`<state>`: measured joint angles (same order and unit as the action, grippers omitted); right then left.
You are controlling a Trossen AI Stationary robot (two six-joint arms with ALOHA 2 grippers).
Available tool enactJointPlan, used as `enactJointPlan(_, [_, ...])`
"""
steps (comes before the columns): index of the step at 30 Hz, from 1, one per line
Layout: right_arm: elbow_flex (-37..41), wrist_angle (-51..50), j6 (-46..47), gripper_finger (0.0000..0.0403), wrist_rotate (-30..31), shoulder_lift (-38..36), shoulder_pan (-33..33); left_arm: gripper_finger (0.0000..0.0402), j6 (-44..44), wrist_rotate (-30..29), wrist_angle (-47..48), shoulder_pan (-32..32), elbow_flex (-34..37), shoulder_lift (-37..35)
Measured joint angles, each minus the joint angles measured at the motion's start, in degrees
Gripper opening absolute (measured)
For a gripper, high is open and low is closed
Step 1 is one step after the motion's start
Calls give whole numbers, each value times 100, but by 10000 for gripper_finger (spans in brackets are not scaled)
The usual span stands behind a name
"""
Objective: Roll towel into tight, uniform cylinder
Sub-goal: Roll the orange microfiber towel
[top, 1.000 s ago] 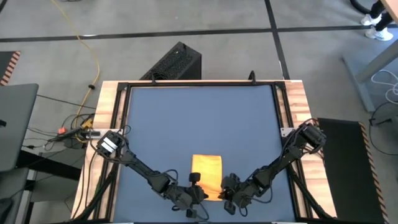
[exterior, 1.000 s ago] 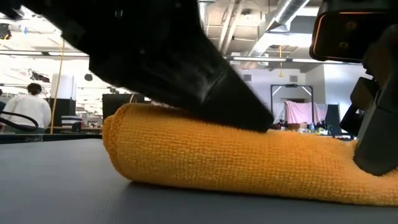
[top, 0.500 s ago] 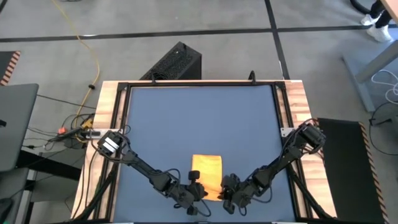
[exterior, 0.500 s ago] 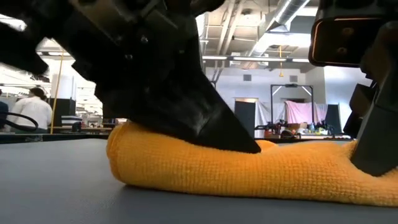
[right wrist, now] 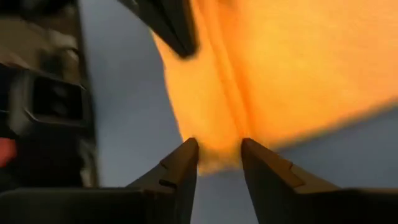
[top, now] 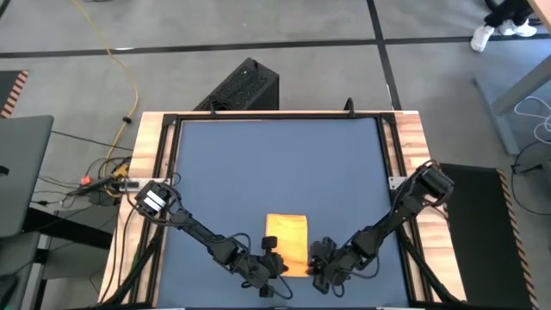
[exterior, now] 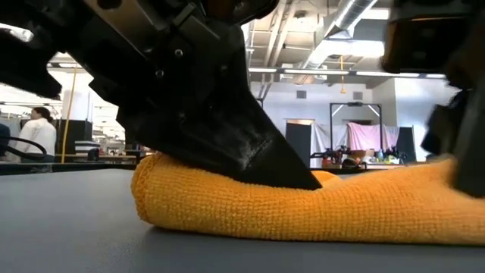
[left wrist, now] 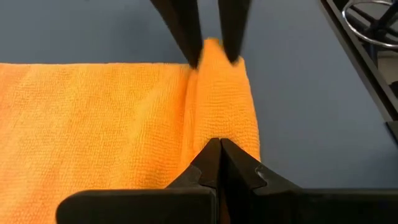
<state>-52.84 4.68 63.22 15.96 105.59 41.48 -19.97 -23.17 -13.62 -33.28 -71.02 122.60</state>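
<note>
The towel [top: 287, 244] lies near the front edge of the table [top: 275, 164], about midway between its sides, as a folded yellow strip with a rolled hem along its near end. In the low view the towel [exterior: 303, 205] shows that hem as a thick, rounded ridge lying flat on the blue-grey mat.

The left gripper [top: 274, 265] sits at the towel's near left corner. Its fingers are pressed together, tips touching, and in the left wrist view the left gripper [left wrist: 219, 144] rests its point on the ridge of the towel [left wrist: 112, 124]; it seems to press down on the cloth rather than pinch it, though the view is too close to be sure. In the low view the left gripper [exterior: 307, 182] bears down on top of the roll.

The right gripper [top: 315, 267] is at the near right corner. In the right wrist view the right gripper [right wrist: 219, 149] has its fingers [right wrist: 183, 158] parted, straddling the end of the rolled hem of the towel [right wrist: 280, 68], with cloth showing between them but not clamped.

A person [exterior: 34, 136] in white stands far off in the room behind the table.
</note>
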Motion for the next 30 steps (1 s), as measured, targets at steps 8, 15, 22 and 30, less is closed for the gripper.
enactJointPlan(8, [7, -631, -901, 159, 941, -344, 348, 0, 22, 7, 14, 2, 2, 1])
enactJointPlan(15, [-7, 441, -4018, 159, 1542, -301, 837, 0, -80, 239, 50, 109, 4, 1])
enactJointPlan(22, [-24, 574, -5925, 159, 1882, -281, 937, 0, -184, 496, 70, 208, 4, 1])
enactJointPlan(30, [-37, 837, -6713, 159, 1466, -117, 763, 0, -301, 501, 176, 226, 7, 1])
